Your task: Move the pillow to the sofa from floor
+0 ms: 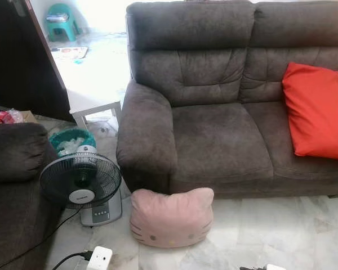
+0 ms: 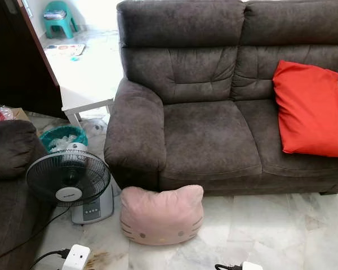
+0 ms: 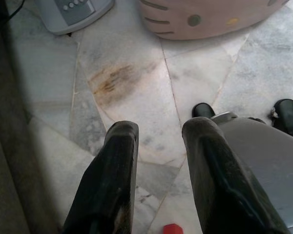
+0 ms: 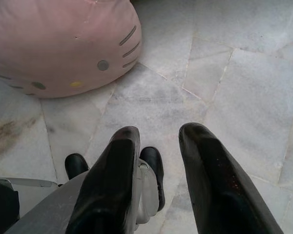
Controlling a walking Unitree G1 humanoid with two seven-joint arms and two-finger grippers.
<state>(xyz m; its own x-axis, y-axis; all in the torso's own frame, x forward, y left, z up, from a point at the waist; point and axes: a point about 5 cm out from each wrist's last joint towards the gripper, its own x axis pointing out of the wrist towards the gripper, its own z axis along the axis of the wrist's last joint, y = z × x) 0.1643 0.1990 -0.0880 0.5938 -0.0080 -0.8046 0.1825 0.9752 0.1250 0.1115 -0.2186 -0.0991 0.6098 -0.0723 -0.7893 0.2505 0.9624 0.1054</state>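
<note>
Low over the marble floor [image 4: 244, 73], left hand [image 3: 158, 141] and right hand [image 4: 158, 144] both hang spread, holding nothing. Pink cat-face pillow [image 1: 171, 218] at lower centre, on the floor touching the sofa [image 1: 214, 140] base. Pickup and placement remain.

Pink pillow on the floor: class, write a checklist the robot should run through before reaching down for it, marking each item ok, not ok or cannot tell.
1. Pink pillow on the floor, in front of the sofa: ok.
2. Left seat bare to take it; red cushion sits on the right seat: ok.
3. Left gripper open, holding nothing: ok.
4. Right gripper open, holding nothing: ok.
5. Fan stands close beside the pillow: not ok, reach with care.
6. Pillow's weight: cannot tell.
</note>
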